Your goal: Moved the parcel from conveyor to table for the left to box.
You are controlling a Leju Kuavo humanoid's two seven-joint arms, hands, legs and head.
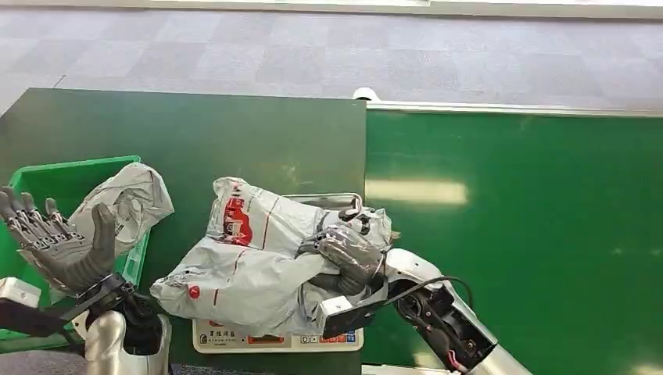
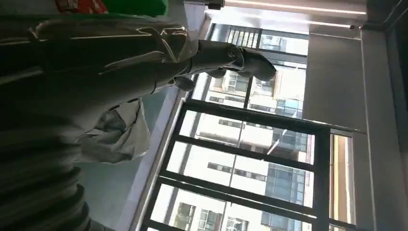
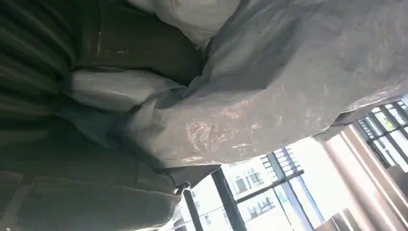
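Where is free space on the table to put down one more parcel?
Free: the dark table behind the green bin and grey parcels, and the green conveyor to the right. Crowded: the scale under the parcels and right robot hand.

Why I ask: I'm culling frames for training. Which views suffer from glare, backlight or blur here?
Head view: evenly lit and sharp, with one glare patch on the conveyor. Left wrist view: bright windows backlight the left robot hand, leaving it dark. Right wrist view: the grey parcel sits very close and soft, and the right robot hand holding it is in shadow.
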